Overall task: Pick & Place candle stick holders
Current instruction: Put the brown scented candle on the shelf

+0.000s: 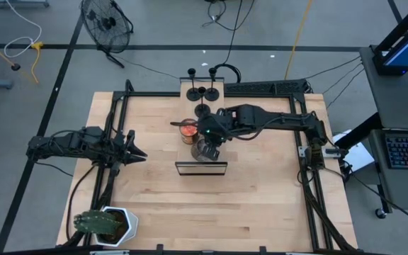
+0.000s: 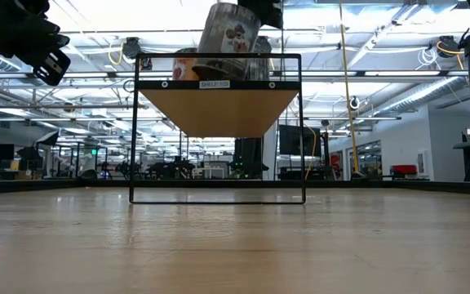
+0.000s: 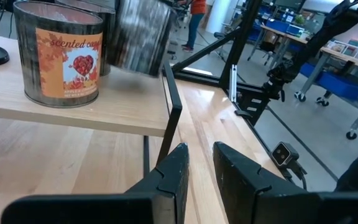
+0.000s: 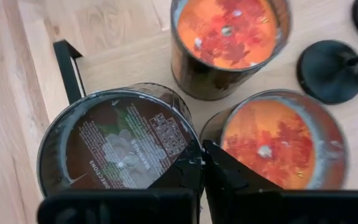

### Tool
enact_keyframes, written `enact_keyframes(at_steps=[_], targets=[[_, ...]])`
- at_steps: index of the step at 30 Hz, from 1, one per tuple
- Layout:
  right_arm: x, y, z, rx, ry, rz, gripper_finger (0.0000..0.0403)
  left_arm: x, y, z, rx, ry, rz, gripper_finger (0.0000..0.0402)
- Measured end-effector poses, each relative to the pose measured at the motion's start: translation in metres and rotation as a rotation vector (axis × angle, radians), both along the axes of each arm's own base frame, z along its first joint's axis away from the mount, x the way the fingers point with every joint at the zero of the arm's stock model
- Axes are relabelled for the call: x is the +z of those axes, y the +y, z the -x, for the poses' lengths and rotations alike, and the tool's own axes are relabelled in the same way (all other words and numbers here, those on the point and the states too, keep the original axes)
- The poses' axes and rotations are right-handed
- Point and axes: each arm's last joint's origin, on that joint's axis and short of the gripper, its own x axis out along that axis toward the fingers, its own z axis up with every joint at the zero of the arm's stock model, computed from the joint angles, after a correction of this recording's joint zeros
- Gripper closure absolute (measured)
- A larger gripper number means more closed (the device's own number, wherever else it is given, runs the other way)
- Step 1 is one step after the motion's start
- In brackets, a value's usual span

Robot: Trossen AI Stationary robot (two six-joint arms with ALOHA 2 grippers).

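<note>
Even, bright overhead light across bench [image 1: 261, 198] in high view; shadows short and soft. Low view strongly backlit: ceiling light strips [image 2: 365, 16] blown out, shelf frame [image 2: 217, 131] reads as silhouette, near bench surface soft, out of focus. Left wrist view: tilted tin [image 3: 138, 34] motion-blurred, labelled tin [image 3: 61, 53] sharp, glare streak on bench. Right wrist view: near fingers [image 4: 222, 168] blurred, tin rims glinting.

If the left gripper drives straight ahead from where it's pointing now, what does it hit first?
Most likely the black frame post of the small wooden shelf, dead ahead of the left gripper. The scented candle tin on the shelf sits off to one side. Depth is uncertain.
</note>
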Motion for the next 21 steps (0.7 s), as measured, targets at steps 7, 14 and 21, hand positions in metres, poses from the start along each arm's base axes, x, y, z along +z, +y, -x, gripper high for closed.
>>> enact_keyframes(at_steps=[7, 14, 21], targets=[[0.001, 0.000, 0.000, 0.006, -0.003, 0.006, 0.0403, 0.000, 0.000, 0.000, 0.000, -0.002, -0.007, 0.0321], [-0.005, 0.000, -0.001, 0.015, 0.006, 0.011, 0.0394, 0.000, 0.000, 0.000, 0.016, -0.001, -0.010, 0.0321], [-0.008, 0.000, -0.005, 0.014, -0.025, 0.012, 0.0378, 0.000, 0.001, 0.000, 0.017, -0.002, -0.009, 0.0321]])
